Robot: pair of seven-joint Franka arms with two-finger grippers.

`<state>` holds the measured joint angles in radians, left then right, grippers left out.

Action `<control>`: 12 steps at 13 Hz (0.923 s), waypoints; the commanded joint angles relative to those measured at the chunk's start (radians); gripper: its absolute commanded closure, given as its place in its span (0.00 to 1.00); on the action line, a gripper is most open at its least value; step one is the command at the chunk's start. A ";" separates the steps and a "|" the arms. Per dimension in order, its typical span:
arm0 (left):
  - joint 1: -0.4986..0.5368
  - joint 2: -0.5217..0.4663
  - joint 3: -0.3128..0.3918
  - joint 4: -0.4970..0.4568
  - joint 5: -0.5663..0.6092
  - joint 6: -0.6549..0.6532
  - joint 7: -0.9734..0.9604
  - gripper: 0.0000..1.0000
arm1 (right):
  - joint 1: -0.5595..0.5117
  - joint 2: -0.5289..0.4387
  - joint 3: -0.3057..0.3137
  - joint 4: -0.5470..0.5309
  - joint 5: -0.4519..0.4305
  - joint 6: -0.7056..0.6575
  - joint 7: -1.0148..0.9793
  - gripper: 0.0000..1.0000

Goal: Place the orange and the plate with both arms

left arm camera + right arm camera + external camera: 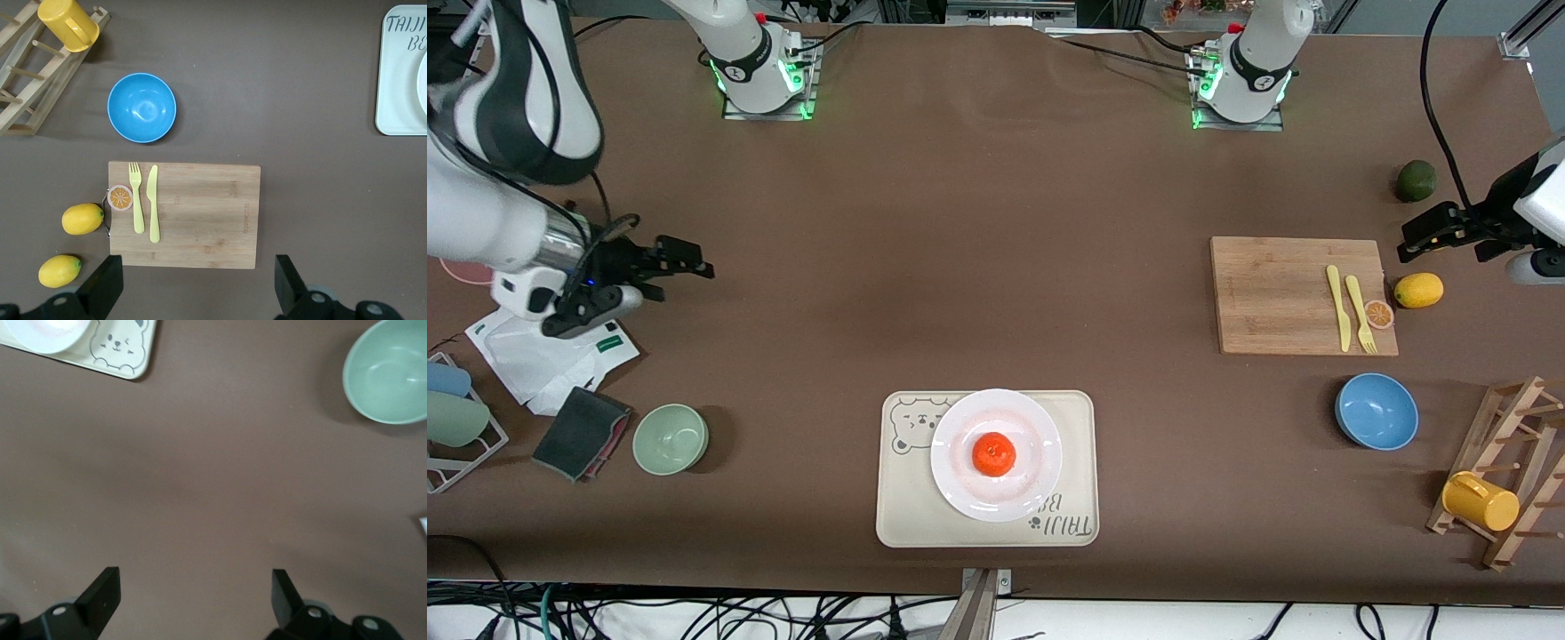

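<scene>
Orange (993,454) sits on the white plate (1040,436), itself on the bear tray (898,498); left claw (1403,245) and right claw (685,274) hang above the tabletop's ends, fingers spread, nothing held.

Brown table (978,267) occupied by: cream tray (903,498), cutting board (1272,293), blue bowl (1376,411), green bowl (671,438), lemon (1418,290), mug rack (1507,471).

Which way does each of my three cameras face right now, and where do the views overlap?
Front: high across the table, facing both arm bases; orange on plate.
Left wrist: looks down at cutting board; left gripper open.
Right wrist: looks down at bare table, green bowl; right gripper open.
Shared: both wrist views catch the tray.
</scene>
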<state>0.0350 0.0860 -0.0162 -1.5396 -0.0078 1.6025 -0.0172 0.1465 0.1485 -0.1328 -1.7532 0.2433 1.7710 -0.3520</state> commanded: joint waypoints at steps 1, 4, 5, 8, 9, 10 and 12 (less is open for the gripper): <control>0.003 0.009 -0.004 0.024 0.019 -0.013 0.005 0.00 | -0.001 -0.012 0.021 0.116 -0.117 -0.114 0.073 0.00; 0.003 0.009 -0.004 0.024 0.019 -0.013 0.005 0.00 | -0.001 -0.085 0.053 0.119 -0.217 -0.151 0.128 0.00; 0.003 0.009 -0.004 0.024 0.019 -0.013 0.005 0.00 | -0.002 -0.089 0.071 0.139 -0.248 -0.168 0.145 0.00; 0.003 0.009 -0.004 0.024 0.019 -0.013 0.005 0.00 | -0.002 -0.089 0.079 0.162 -0.245 -0.188 0.154 0.00; 0.003 0.009 -0.004 0.024 0.019 -0.013 0.005 0.00 | -0.002 -0.089 0.081 0.162 -0.240 -0.188 0.154 0.00; 0.003 0.009 -0.004 0.024 0.019 -0.013 0.005 0.00 | -0.002 -0.089 0.079 0.162 -0.239 -0.188 0.162 0.00; 0.003 0.009 -0.004 0.024 0.019 -0.013 0.005 0.00 | -0.002 -0.087 0.078 0.162 -0.234 -0.192 0.162 0.00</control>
<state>0.0351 0.0862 -0.0162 -1.5396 -0.0078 1.6025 -0.0172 0.1477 0.0584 -0.0591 -1.6086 0.0155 1.6020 -0.2032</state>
